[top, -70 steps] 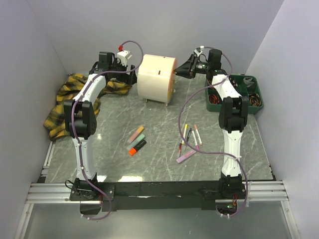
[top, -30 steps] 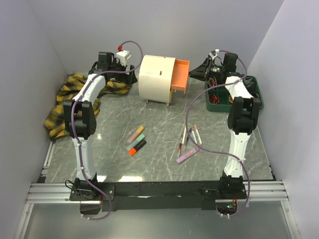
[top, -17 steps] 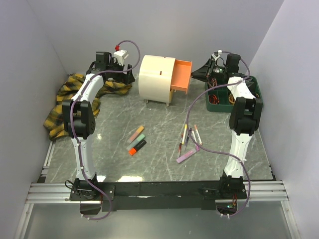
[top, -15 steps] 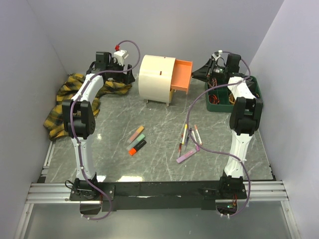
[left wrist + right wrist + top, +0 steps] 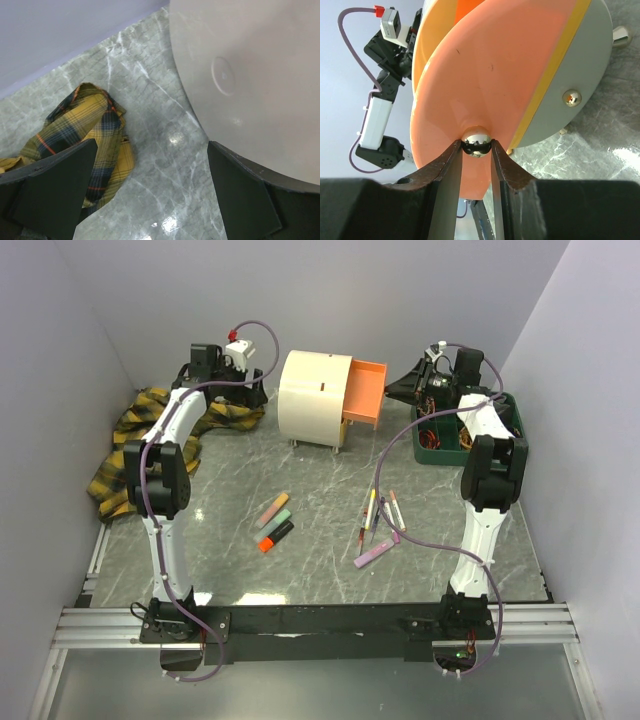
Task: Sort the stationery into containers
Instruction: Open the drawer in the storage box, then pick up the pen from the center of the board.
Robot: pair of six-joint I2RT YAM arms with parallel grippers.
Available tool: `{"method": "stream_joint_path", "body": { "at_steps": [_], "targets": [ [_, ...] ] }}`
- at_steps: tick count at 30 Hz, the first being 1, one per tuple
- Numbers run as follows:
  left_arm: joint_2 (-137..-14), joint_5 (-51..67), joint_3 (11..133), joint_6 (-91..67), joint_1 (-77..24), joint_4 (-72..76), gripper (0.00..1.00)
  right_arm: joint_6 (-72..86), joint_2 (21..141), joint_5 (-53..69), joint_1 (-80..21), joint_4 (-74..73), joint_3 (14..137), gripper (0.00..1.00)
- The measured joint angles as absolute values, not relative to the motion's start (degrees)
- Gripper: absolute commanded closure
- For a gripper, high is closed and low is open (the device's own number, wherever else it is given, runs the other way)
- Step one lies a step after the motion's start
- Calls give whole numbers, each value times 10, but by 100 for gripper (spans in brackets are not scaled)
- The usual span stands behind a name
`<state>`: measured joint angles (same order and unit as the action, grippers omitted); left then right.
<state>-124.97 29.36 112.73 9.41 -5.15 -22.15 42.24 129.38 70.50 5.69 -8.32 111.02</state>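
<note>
Right gripper (image 5: 476,150) reaches far back, pinching the orange drawer's (image 5: 362,392) knob (image 5: 476,141); drawer juts from cream cabinet (image 5: 314,398), contents unseen; left gripper (image 5: 145,192) gapes wide beside it.

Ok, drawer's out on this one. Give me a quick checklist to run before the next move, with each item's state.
1. Orange drawer pulled out of the cream cabinet: ok.
2. Right gripper released from the chrome knob: not ok, shut on it.
3. Left gripper open and empty: ok.
4. Drawer interior free of items: cannot tell.
5. Highlighters and pens lying unobstructed on the table: ok.
</note>
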Motion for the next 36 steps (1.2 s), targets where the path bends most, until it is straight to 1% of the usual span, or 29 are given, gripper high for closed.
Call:
{"method": "stream_joint_path", "body": {
  "at_steps": [2, 5, 8, 12, 15, 20, 23, 27, 29, 32, 36],
  "targets": [
    [-1250, 290, 1127, 94, -50, -222, 1, 422, 1294, 705, 57, -84, 1110, 56],
    [-1250, 283, 1127, 94, -47, -222, 1, 421, 1293, 699, 57, -87, 1110, 51],
    [-1246, 265, 1124, 94, -44, -221, 1, 416, 1292, 696, 61, -95, 1110, 48],
    [-1203, 207, 1075, 87, -41, -227, 0, 407, 1268, 695, 72, -113, 1087, 46],
    [-1141, 162, 1015, 68, -40, -244, 1, 395, 1231, 695, 90, -129, 1061, 46],
    [-1026, 156, 910, 60, -51, -303, 5, 360, 1157, 694, 124, -155, 1006, 45],
    [-983, 157, 842, 69, -97, -336, 7, 319, 1115, 688, 140, -192, 980, 45],
    [-957, 156, 732, 79, -188, -358, 7, 256, 1064, 669, 141, -247, 940, 45],
    [-955, 150, 694, 80, -216, -366, 6, 235, 1043, 664, 140, -263, 921, 46],
    [-954, 126, 665, 81, -226, -376, 7, 216, 1023, 660, 137, -274, 901, 46],
    [-954, 102, 662, 81, -220, -361, 8, 205, 998, 658, 137, -279, 877, 46]
  ]
}}
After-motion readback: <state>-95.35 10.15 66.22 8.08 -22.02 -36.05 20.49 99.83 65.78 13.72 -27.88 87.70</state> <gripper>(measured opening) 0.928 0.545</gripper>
